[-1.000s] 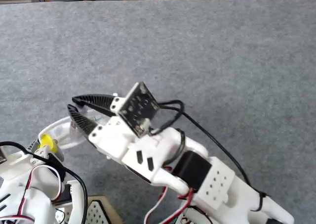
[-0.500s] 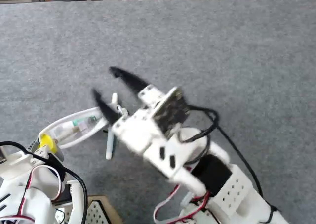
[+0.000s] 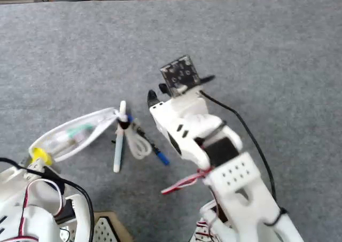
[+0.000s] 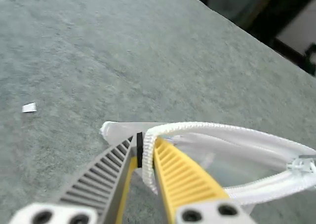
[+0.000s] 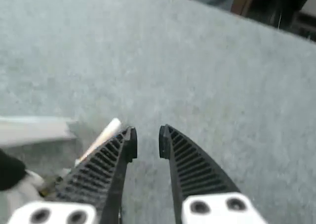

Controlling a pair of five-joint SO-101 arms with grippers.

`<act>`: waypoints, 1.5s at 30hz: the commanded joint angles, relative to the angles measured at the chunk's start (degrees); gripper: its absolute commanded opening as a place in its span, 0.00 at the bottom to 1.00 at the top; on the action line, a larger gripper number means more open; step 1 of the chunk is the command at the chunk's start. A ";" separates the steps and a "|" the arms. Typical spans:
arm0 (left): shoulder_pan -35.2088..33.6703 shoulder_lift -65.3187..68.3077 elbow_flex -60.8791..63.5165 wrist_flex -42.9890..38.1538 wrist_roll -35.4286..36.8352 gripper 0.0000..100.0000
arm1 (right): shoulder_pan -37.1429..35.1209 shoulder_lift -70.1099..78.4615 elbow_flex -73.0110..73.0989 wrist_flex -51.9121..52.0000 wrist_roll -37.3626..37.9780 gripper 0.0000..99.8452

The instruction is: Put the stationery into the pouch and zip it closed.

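**Right gripper backed off, stationery left outside**

Within a second the right gripper (image 5: 147, 135) swung up and away from the pouch mouth, fingers slightly parted and empty. That uncovered a white pen (image 3: 118, 151), a blue-tipped pen (image 3: 158, 154) and a white cord loop (image 3: 138, 144) lying on the grey surface (image 3: 256, 49), just beside the mouth of the clear pouch (image 3: 75, 132). The left gripper (image 4: 140, 146) stayed clenched on the pouch rim. Loading looked unfinished, with the zip still open.
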 commanded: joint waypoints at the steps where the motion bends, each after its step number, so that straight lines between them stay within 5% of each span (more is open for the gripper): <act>1: -6.29 0.62 -2.95 0.09 -0.62 0.03 | 0.26 7.69 -4.44 0.35 0.62 0.09; 15: -10.77 0.62 -2.59 0.09 -0.70 0.03 | -11.78 46.46 -30.29 7.30 0.53 0.09; 28: -10.77 0.62 -2.59 0.09 -0.70 0.03 | -11.78 67.21 -46.73 19.96 -5.45 0.08; 45: -10.51 0.62 -2.51 0.09 -0.70 0.03 | -8.35 80.84 -59.74 20.75 -5.36 0.08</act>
